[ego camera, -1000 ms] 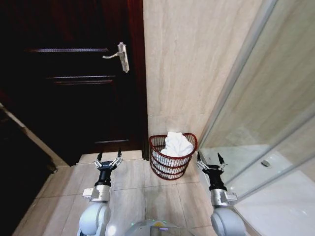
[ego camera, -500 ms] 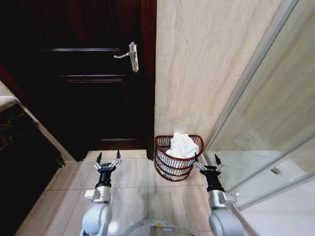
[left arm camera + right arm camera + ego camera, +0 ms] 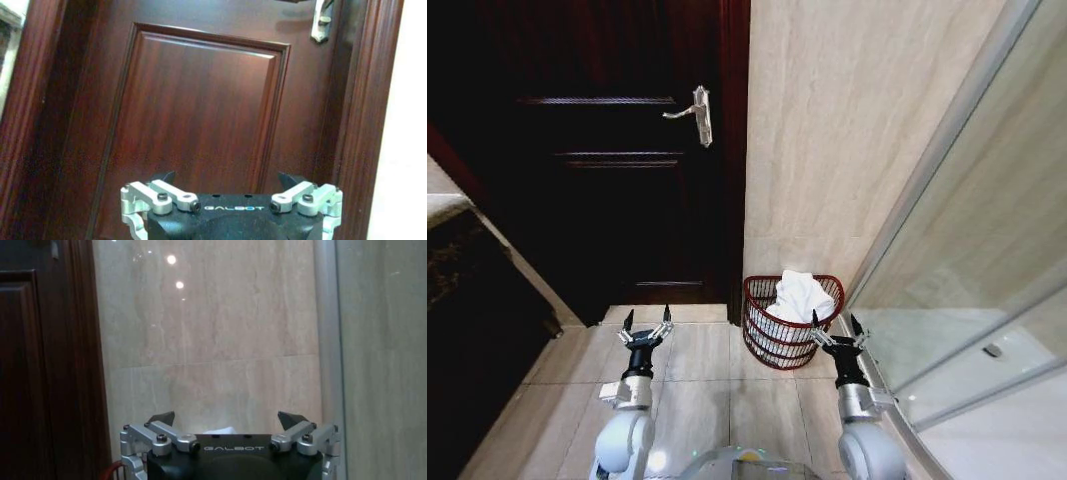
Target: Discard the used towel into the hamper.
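The hamper (image 3: pixel 767 340), a small dark red wire basket, stands on the floor against the beige wall, just right of the door. A white towel (image 3: pixel 799 296) lies bunched inside it, heaped above the rim. My left gripper (image 3: pixel 647 326) is open and empty, held low in front of the door, left of the hamper. My right gripper (image 3: pixel 836 331) is open and empty too, close to the hamper's right side. In the right wrist view a sliver of the towel (image 3: pixel 219 430) and of the hamper (image 3: pixel 110 471) shows beyond the open gripper (image 3: pixel 227 419). The left wrist view has the left gripper (image 3: pixel 227 178) facing the door.
A dark wooden door (image 3: pixel 617 200) with a silver handle (image 3: pixel 695 112) fills the back left. A glass shower partition (image 3: pixel 967 280) runs along the right. A dark cabinet (image 3: pixel 467 330) stands at the left. Beige floor tiles (image 3: pixel 717 400) lie between my arms.
The whole view has shifted, so the camera has moved: door and hamper sit further right in the picture. The right gripper now appears nearer the hamper. The towel stays in the hamper.
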### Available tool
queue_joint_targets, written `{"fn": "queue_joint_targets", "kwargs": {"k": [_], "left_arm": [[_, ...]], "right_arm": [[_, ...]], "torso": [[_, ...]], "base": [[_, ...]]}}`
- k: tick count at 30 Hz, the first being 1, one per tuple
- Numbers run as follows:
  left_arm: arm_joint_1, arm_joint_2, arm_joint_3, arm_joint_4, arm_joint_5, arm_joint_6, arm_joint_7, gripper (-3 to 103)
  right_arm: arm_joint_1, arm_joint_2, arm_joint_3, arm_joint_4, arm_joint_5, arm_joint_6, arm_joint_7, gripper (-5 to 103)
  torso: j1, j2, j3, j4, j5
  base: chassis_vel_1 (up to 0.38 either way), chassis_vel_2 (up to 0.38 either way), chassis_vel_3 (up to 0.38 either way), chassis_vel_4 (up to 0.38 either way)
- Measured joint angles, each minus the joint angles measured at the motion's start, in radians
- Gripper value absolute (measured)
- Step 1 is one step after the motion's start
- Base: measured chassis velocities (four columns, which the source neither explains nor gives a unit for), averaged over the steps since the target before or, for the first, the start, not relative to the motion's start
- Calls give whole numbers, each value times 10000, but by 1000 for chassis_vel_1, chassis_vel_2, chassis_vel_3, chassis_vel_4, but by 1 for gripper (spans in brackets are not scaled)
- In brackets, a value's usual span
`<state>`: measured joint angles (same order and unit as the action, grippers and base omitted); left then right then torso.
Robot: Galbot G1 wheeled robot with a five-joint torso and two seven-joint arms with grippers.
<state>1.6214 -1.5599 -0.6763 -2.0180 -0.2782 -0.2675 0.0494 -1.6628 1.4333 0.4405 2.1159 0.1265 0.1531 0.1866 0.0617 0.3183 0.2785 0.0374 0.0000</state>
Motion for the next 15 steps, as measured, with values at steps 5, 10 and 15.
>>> {"fn": "queue_joint_targets", "kwargs": {"k": [5,10,15], "left_arm": [[-68,160,-58,114,-119,-37,1,100],[-128,162,-75,186,-129,-313,-88,100],[-76,111,-40,185,-105,-342,-100,100]], "right_arm": [[60,141,-139,-1,-231,-24,76,100],[84,170,-182,-26,-489,-144,87,100],[55,171,-179,-29,-627,-322,75,100]], "torso": [[0,0,0,1,-1],[0,0,0,-1,-1],[0,0,0,-1,0]], "base": [[0,0,0,0],[0,0,0,0],[0,0,0,0]]}}
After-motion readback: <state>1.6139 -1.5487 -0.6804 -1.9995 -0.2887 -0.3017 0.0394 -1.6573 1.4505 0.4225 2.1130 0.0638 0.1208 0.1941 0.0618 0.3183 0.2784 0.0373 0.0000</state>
